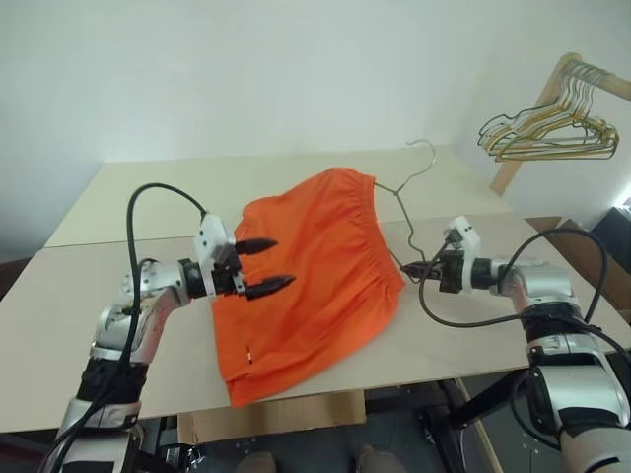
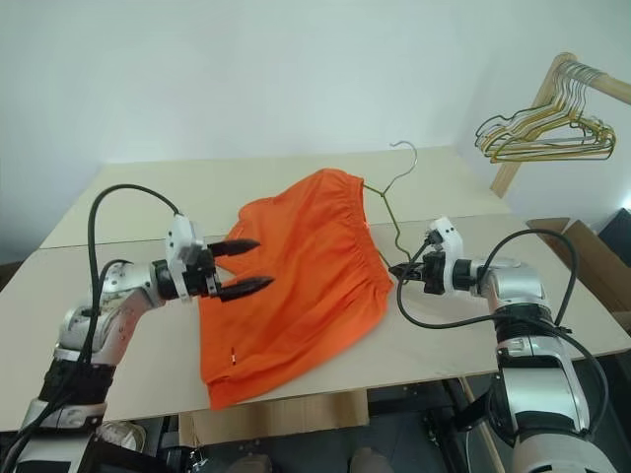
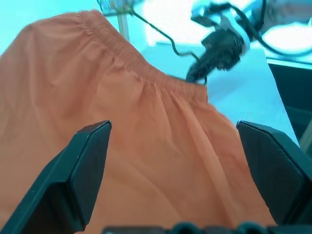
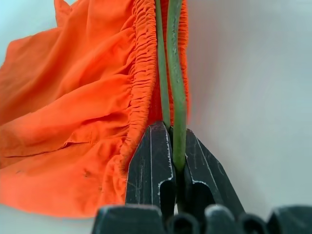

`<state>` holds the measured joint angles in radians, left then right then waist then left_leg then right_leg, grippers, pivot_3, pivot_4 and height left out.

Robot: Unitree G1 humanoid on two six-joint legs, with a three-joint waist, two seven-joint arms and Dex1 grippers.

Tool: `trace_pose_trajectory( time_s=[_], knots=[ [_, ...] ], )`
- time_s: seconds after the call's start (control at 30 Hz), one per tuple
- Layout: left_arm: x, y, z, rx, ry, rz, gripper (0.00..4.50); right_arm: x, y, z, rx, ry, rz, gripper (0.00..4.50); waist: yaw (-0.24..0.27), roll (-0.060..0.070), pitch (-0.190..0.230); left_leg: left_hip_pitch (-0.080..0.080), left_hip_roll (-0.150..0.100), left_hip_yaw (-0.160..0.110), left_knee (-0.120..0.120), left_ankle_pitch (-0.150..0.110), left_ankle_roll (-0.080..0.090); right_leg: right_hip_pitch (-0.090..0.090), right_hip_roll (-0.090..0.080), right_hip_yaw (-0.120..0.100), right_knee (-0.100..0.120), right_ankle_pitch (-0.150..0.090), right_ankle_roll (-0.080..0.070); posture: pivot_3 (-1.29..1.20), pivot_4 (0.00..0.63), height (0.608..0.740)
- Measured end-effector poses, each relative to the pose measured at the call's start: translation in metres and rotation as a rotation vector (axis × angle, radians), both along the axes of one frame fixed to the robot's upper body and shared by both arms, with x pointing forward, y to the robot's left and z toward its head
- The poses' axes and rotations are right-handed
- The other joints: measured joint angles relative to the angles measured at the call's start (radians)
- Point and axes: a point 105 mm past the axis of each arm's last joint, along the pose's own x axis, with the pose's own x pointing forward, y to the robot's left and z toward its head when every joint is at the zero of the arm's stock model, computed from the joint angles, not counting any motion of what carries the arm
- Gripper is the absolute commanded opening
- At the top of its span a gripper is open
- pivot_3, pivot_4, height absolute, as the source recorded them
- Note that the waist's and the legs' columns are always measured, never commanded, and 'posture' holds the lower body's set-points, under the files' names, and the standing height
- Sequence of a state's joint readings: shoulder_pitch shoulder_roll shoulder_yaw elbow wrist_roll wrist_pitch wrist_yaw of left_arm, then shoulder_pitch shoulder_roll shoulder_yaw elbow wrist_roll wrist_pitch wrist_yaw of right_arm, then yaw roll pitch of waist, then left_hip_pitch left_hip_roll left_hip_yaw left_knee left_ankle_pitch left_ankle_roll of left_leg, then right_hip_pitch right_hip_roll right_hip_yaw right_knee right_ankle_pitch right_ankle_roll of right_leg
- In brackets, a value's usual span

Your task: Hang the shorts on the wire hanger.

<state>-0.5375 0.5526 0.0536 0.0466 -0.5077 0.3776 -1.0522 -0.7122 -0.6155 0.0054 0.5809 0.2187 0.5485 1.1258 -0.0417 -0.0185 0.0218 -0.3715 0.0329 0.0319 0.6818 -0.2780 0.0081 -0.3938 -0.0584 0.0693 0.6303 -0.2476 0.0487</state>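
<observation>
The right pincer (image 4: 168, 146) is clamped on the wire hanger (image 1: 402, 212); the left pincer (image 1: 266, 266) stands apart above the shorts (image 1: 311, 276). The shorts are light, limp fabric, likely best taken at the gathered waistband; the hanger is thin, springy wire.

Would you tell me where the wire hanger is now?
The hanger lies along the shorts' waistband on the table's right side, its end pinched by the right gripper.

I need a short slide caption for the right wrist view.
Right hand shut on the thin greenish-grey wire hanger, beside the gathered waistband of the bright orange fabric shorts.
</observation>
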Motion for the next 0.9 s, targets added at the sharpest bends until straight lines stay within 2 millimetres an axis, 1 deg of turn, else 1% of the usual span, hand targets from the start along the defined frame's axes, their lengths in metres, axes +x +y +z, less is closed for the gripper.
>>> trace_pose_trajectory(
  time_s=[0.03, 0.07, 0.13, 0.2, 0.27, 0.33, 0.43, 0.53, 0.6, 0.63, 0.73, 0.9],
  knots=[
    [0.006, 0.001, 0.015, -0.015, -0.034, 0.004, 4.46, -0.001, 0.003, 0.003, -0.021, -0.026, 0.021, 0.0, 0.0, 0.0, 0.0, 0.0, 0.0, 0.0, 0.0, 0.0, 0.0, 0.0, 0.0, 0.0, 0.0, 0.0, 0.0, -0.01, 0.0, 0.74],
    [0.014, 0.002, 0.033, -0.028, -0.07, 0.004, 4.46, -0.004, 0.005, 0.004, -0.051, -0.052, 0.046, 0.0, 0.0, 0.0, 0.0, 0.0, 0.0, -0.001, 0.0, 0.0, 0.0, 0.0, 0.0, 0.0, 0.0, 0.0, 0.0, -0.01, 0.0, 0.74],
    [0.027, 0.009, 0.066, -0.047, -0.134, 0.017, 4.46, -0.009, 0.013, 0.006, -0.089, -0.094, 0.092, 0.0, -0.002, 0.0, 0.0, 0.0, -0.001, -0.001, 0.0, 0.0, 0.0, 0.0, 0.0, 0.0, 0.0, 0.0, 0.0, -0.01, 0.0, 0.74],
    [0.035, 0.012, 0.078, -0.028, -0.17, 0.014, 4.46, -0.012, 0.017, 0.006, -0.102, -0.105, 0.11, 0.0, -0.008, 0.0, 0.0, 0.001, -0.001, 0.0, -0.001, 0.0, 0.0, 0.0, 0.0, 0.0, 0.0, 0.0, 0.0, -0.01, 0.0, 0.74],
    [0.042, 0.013, 0.077, 0.032, -0.167, -0.008, 4.46, -0.015, 0.022, 0.007, -0.117, -0.127, 0.126, 0.0, -0.01, 0.0, 0.0, 0.001, -0.001, 0.0, -0.001, 0.0, 0.0, 0.0, 0.0, 0.0, 0.0, 0.0, 0.0, -0.01, 0.0, 0.74],
    [0.047, 0.01, 0.07, 0.102, -0.139, -0.054, 4.46, -0.018, 0.027, 0.009, -0.133, -0.15, 0.15, 0.0, -0.009, 0.0, 0.0, 0.0, -0.001, 0.0, -0.001, 0.0, 0.0, -0.001, 0.001, 0.0, 0.0, 0.0, 0.0, -0.01, 0.0, 0.74],
    [0.051, 0.006, 0.063, 0.223, -0.116, -0.137, 4.46, -0.02, 0.037, 0.012, -0.177, -0.199, 0.185, 0.0, -0.009, 0.0, 0.0, -0.001, -0.001, 0.0, -0.001, 0.0, 0.0, -0.001, 0.001, 0.0, -0.001, 0.0, 0.0, -0.01, 0.0, 0.74],
    [0.055, 0.005, 0.055, 0.355, -0.11, -0.185, 4.46, -0.025, 0.042, 0.006, -0.234, -0.232, 0.227, 0.0, -0.006, 0.0, 0.0, -0.003, -0.001, 0.001, -0.001, 0.0, 0.0, -0.003, 0.001, 0.0, -0.001, 0.0, 0.0, -0.02, 0.0, 0.74],
    [0.058, 0.007, 0.047, 0.43, -0.097, -0.204, 4.46, -0.029, 0.046, 0.003, -0.273, -0.253, 0.253, 0.0, -0.006, 0.0, 0.0, -0.008, -0.001, 0.0, 0.0, 0.0, 0.0, -0.008, 0.001, 0.0, 0.001, 0.0, 0.0, -0.03, 0.0, 0.74],
    [0.058, 0.008, 0.045, 0.457, -0.093, -0.21, 4.46, -0.03, 0.047, 0.002, -0.283, -0.256, 0.259, 0.0, -0.007, 0.0, 0.0, -0.011, -0.001, 0.0, 0.001, 0.0, 0.0, -0.011, 0.001, 0.0, 0.001, 0.0, 0.0, -0.03, 0.0, 0.74],
    [0.058, 0.01, 0.035, 0.568, -0.076, -0.256, 4.46, -0.032, 0.053, 0.001, -0.315, -0.267, 0.285, 0.0, -0.008, 0.0, 0.0, -0.013, -0.001, 0.0, 0.002, 0.0, 0.0, -0.012, 0.001, 0.0, 0.001, 0.0, 0.0, -0.03, 0.0, 0.74],
    [0.057, 0.009, 0.033, 0.686, -0.087, -0.305, 4.46, -0.034, 0.059, 0.006, -0.319, -0.29, 0.298, 0.0, -0.004, 0.0, 0.0, -0.014, -0.001, 0.0, 0.002, 0.0, 0.001, -0.013, 0.0, 0.0, 0.0, 0.0, 0.0, -0.03, 0.0, 0.74]
  ],
)
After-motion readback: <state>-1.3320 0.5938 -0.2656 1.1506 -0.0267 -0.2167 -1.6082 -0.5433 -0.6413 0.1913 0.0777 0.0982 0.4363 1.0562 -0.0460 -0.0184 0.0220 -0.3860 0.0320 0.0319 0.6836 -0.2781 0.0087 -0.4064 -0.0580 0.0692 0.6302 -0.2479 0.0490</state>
